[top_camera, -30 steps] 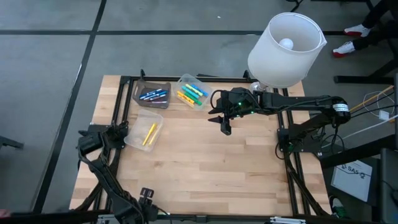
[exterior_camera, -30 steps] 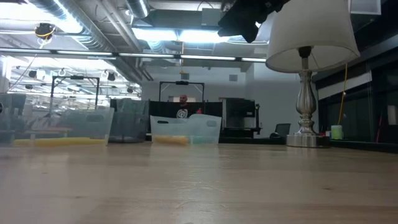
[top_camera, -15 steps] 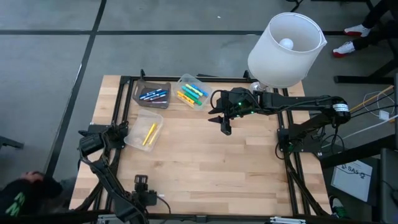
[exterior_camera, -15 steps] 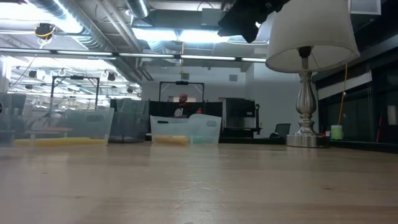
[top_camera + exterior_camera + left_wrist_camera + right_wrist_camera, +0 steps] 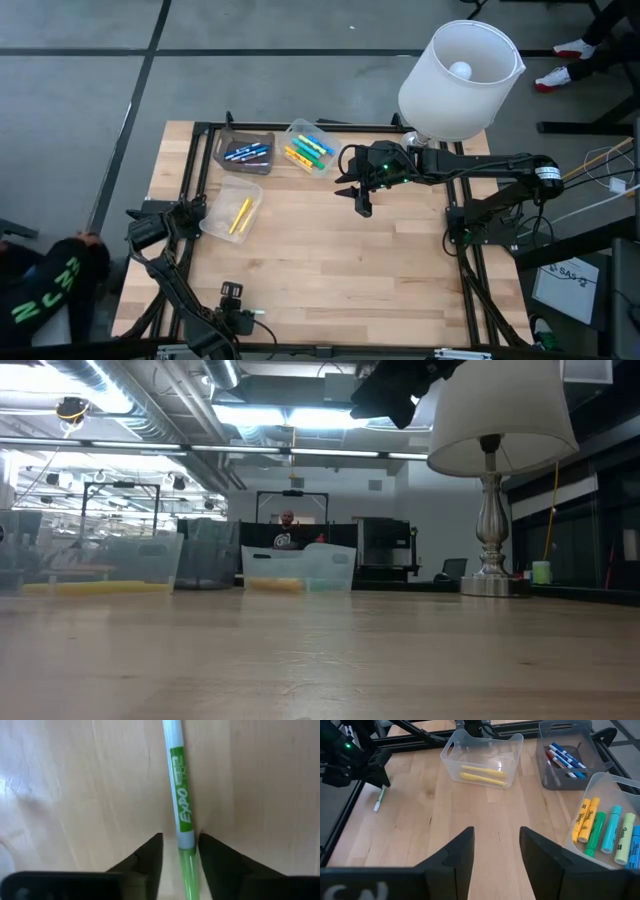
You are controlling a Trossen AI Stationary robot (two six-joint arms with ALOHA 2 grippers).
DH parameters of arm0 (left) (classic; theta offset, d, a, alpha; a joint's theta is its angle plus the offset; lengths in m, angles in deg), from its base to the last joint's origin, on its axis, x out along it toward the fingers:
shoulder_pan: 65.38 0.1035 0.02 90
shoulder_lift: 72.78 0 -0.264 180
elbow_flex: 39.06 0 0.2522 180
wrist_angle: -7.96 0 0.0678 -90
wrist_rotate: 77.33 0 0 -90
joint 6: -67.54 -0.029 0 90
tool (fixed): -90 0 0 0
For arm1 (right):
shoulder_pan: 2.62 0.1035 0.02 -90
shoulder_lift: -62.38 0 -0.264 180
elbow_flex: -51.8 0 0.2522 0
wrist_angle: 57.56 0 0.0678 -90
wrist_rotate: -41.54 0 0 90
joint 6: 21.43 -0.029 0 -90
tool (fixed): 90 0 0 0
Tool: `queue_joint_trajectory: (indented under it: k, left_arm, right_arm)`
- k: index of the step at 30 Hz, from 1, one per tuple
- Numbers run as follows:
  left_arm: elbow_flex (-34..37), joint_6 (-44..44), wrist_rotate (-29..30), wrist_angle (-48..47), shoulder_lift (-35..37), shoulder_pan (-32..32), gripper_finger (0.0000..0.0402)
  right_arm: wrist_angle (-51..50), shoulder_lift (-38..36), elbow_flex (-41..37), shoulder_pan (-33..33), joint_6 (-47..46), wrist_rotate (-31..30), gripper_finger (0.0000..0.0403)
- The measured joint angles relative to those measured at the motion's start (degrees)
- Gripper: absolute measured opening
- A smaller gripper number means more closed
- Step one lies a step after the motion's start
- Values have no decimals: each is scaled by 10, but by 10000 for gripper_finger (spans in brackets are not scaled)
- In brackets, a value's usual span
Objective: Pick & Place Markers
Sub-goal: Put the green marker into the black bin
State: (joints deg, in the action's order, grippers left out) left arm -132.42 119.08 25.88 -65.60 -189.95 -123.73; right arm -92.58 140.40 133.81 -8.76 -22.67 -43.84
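The left pincer [image 5: 180, 851] is low over the table [image 5: 330, 260] near its front-left corner, fingers parted astride a green marker [image 5: 179, 800] lying flat on the wood. The right pincer [image 5: 362, 202] hovers open beside the clear containers [image 5: 308, 146] of markers.

1. The high view looks straight down from far above. It sees the whole worktop [image 5: 330, 270], both arms and the lamp [image 5: 460, 75].
2. The low view sits right at worktop height. It looks flat across the wood into the room behind, where the lamp [image 5: 500, 430] shows too.
3. The left wrist view is very near the wood. It looks past the left claw [image 5: 180, 851] at a green marker [image 5: 178, 795].
4. The right wrist view looks from higher up, past the right claw [image 5: 496, 842], across the worktop. It sees the same green marker [image 5: 380, 799] and the left claw [image 5: 382, 776] far off.
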Motion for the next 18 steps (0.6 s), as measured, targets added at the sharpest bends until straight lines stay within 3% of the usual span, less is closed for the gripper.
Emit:
queue_joint_trajectory:
  k: [8,18]
  left_arm:
    - [-1,6,12,19,0,1,17]
    - [-1,79,14,36,1,10,16]
  right_arm:
    - [0,0,0,0,0,0,156]
    - [0,0,0,0,0,0,156]
